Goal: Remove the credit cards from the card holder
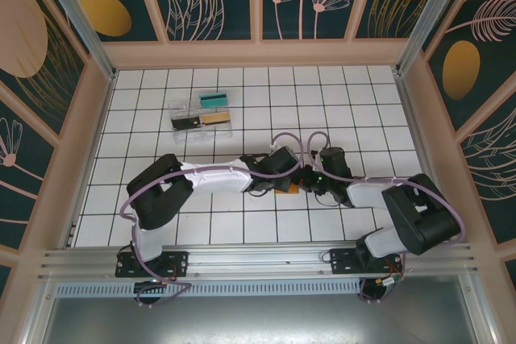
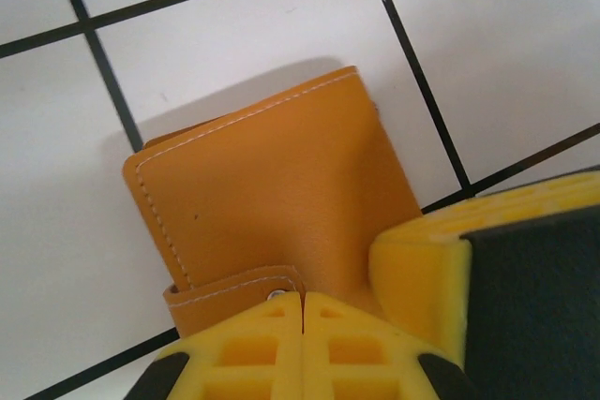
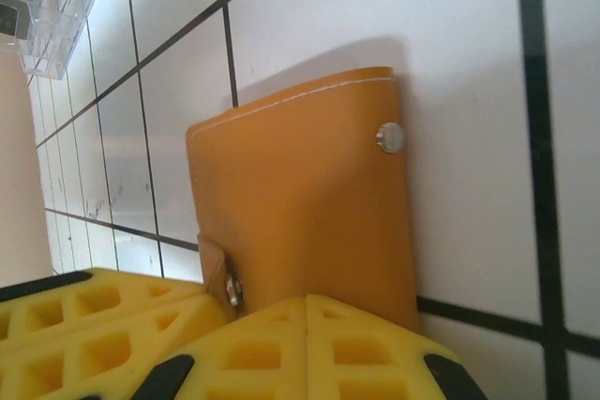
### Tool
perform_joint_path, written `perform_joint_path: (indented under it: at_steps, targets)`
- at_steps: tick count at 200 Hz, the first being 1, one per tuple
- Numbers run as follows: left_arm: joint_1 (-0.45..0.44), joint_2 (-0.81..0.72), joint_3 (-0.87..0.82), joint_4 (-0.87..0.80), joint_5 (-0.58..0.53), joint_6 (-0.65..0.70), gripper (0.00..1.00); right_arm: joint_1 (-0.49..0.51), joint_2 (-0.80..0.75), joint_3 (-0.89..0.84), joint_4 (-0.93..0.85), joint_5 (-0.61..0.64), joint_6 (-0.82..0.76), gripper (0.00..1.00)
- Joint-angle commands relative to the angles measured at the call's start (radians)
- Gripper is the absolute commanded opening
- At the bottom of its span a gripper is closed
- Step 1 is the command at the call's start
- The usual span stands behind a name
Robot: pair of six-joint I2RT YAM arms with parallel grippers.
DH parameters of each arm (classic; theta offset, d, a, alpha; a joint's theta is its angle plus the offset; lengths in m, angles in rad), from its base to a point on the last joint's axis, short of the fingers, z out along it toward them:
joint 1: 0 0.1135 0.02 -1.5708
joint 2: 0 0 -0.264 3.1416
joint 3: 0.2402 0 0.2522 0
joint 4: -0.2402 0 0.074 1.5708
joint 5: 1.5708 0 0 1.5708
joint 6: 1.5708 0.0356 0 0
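We had the left claw and right claw both pressed together at the edge of the orange wallet; couldn't tell if either pinched it.

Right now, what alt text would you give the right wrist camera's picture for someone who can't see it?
A small flat orange-brown leather-like card holder lies folded on a white tiled table, its silver snap stud bare. The yellow right gripper is shut at its near edge, and the yellow left gripper sits at its strap, lower left.
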Motion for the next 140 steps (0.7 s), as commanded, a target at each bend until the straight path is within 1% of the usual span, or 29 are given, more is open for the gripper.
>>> perform_joint_path:
  at_steps: [1, 23, 34, 49, 74, 95, 98, 115, 120, 131, 140]
  targets:
    - [0.039, -0.101, -0.086, 0.074, 0.050, -0.056, 0.00, 0.002, 0.056, -0.009, -0.075, 0.093, -0.032, 0.00]
    - [0.065, -0.170, -0.168, 0.102, 0.038, -0.083, 0.00, 0.003, 0.057, -0.002, -0.104, 0.129, -0.047, 0.00]
    - [0.075, -0.231, -0.201, 0.125, 0.036, -0.093, 0.00, 0.003, 0.055, 0.005, -0.115, 0.140, -0.055, 0.00]
    - [0.082, -0.271, -0.250, 0.140, 0.035, -0.095, 0.00, 0.004, 0.052, 0.010, -0.108, 0.118, -0.065, 0.00]
    - [0.081, -0.304, -0.247, 0.148, 0.042, -0.077, 0.00, 0.016, 0.015, 0.045, -0.120, 0.081, -0.085, 0.00]
    - [0.082, -0.339, -0.213, 0.102, 0.032, -0.043, 0.00, 0.029, -0.056, 0.102, -0.182, 0.088, -0.113, 0.18]
    - [0.082, -0.343, -0.183, 0.095, 0.033, -0.037, 0.00, 0.029, -0.069, 0.111, -0.194, 0.093, -0.117, 0.20]
    - [0.082, -0.357, -0.120, 0.037, 0.030, -0.012, 0.00, 0.029, -0.138, 0.160, -0.274, 0.149, -0.139, 0.33]
    - [0.081, -0.359, -0.106, 0.029, 0.036, -0.005, 0.00, 0.027, -0.159, 0.171, -0.293, 0.167, -0.143, 0.39]
    - [0.081, -0.362, -0.086, 0.024, 0.052, 0.005, 0.00, 0.026, -0.203, 0.183, -0.322, 0.194, -0.148, 0.47]
    - [0.082, -0.362, -0.081, 0.028, 0.063, 0.000, 0.00, 0.024, -0.233, 0.185, -0.337, 0.211, -0.146, 0.50]
